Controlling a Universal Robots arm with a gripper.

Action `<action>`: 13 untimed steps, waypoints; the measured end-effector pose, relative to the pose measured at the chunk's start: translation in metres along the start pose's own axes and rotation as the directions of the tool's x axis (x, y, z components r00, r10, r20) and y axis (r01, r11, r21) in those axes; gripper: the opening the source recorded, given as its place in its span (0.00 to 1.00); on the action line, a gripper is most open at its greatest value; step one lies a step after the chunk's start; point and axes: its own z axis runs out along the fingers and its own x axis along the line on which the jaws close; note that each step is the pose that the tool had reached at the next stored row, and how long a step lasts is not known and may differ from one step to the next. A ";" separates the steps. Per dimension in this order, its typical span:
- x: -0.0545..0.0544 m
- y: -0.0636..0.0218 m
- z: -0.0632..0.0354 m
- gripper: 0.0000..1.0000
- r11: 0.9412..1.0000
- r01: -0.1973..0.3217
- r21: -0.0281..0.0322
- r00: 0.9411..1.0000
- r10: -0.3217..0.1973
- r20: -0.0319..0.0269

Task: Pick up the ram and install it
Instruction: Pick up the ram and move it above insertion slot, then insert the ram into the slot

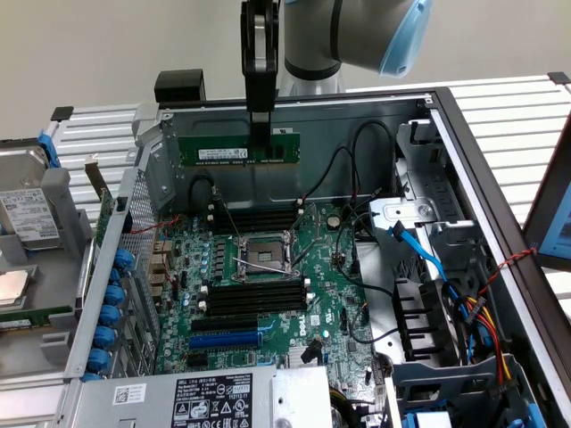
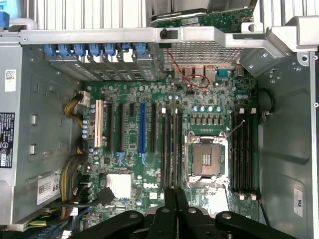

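Note:
In the exterior view the ram (image 1: pixel 223 149), a green stick with a white sticker, hangs level above the open computer case, in front of its back wall. My gripper (image 1: pixel 260 143) comes down from above and is shut on the ram right of its middle. Below lies the green motherboard (image 1: pixel 332 267) with long black slots (image 1: pixel 254 295) on the near side of the CPU socket (image 1: pixel 265 252) and more black slots (image 1: pixel 259 219) on its far side. In the wrist view my gripper (image 2: pixel 174 199) points down over the black slots (image 2: pixel 167 149) beside the socket (image 2: pixel 206 160).
A blue slot (image 1: pixel 223 340) lies nearer than the black ones. Black, blue and red cables (image 1: pixel 428 259) run at the exterior view's right by the drive cage (image 1: pixel 446 294). Blue card clips (image 1: pixel 111 312) line the left wall. A power supply (image 1: pixel 192 399) is at the front.

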 end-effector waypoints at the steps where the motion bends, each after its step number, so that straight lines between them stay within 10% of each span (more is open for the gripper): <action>1: 0.000 0.0001 0.0000 0.12 1.000 0.001 -0.001 1.000 -0.001 0.018; 4: 0.000 0.0003 0.0000 0.12 1.000 0.004 -0.002 0.998 -0.004 0.066; 13: 0.000 0.0003 0.0000 0.12 1.000 0.004 -0.002 0.998 -0.004 0.066</action>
